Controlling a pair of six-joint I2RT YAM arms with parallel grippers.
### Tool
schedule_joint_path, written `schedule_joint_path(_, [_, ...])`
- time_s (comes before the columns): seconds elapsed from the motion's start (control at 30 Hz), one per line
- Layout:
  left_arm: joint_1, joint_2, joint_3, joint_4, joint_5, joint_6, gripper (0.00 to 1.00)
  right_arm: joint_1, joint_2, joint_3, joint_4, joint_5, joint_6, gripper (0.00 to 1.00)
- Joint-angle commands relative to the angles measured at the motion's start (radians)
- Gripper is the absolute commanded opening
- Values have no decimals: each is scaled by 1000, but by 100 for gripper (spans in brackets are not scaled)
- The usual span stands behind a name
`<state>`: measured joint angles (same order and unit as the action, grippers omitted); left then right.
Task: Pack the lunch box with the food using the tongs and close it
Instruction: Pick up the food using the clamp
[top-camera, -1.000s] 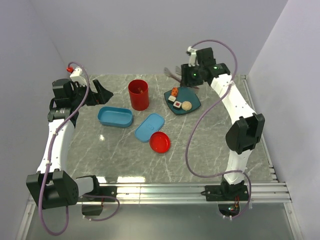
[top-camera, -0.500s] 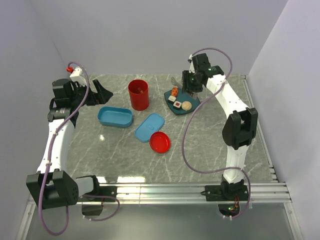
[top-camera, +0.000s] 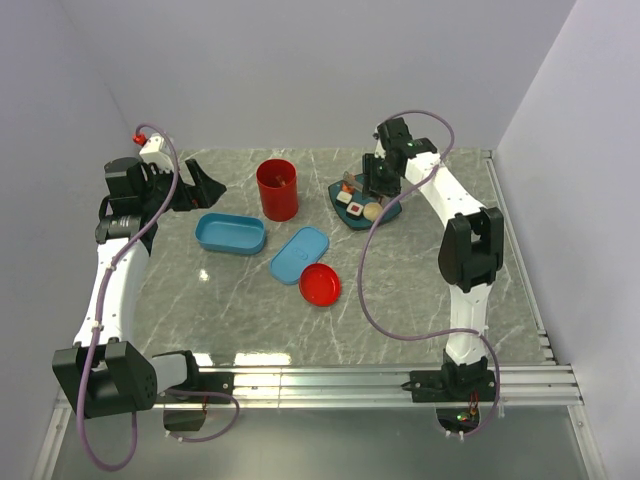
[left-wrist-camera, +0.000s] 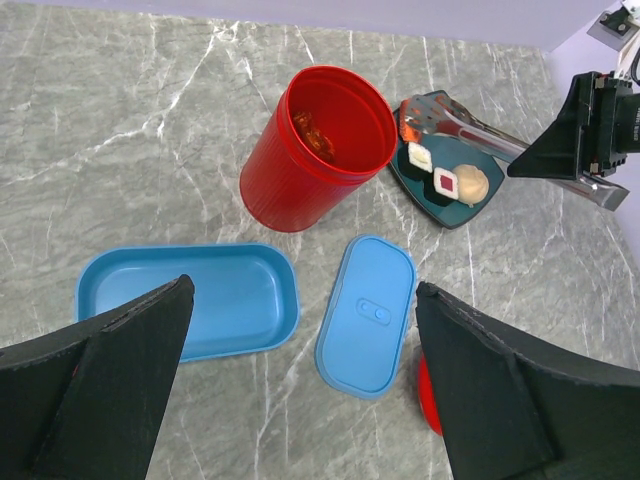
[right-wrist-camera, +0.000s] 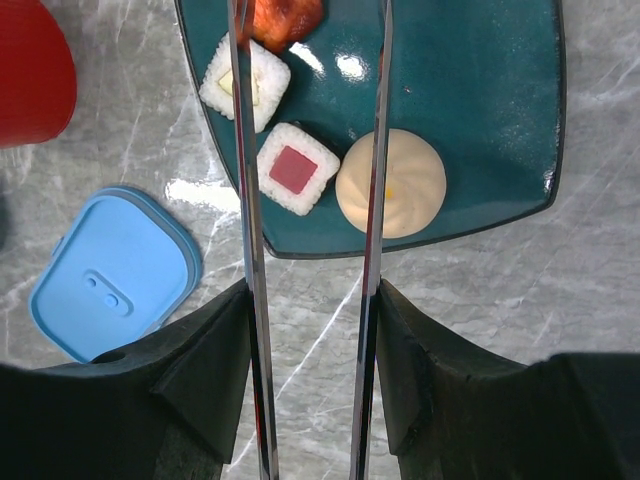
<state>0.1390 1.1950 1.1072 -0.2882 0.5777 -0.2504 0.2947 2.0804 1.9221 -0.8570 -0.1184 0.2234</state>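
Note:
The light-blue lunch box lies open and empty on the marble, its lid flat beside it to the right. The food sits on a teal plate: an orange chunk, a white roll, a red-centred roll and a beige ball. My right gripper is shut on the silver tongs. Their two arms stand apart over the plate, one on each side of the red-centred roll. My left gripper hangs open above the box and lid, holding nothing.
A tall red cup stands behind the box with something orange inside. A small red dish lies just in front of the lid. Walls close in the table at the back and on both sides.
My right arm has swung down, bringing the tongs from behind the plate to over the food. The left arm has not moved.

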Motion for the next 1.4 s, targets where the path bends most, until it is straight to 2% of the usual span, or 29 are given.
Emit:
schedule_joint_path(0.0, [5,0,13,50,-1,3,99,3,7,18,15,3,19,56])
schedule_joint_path(0.73, [5,3,8,46,-4,5,99,15,44,43,15,-61,33,56])
schedule_joint_path(1.37, [5,-3,-1,50,-1,3,99,83,44,89,-57,101,-38,55])
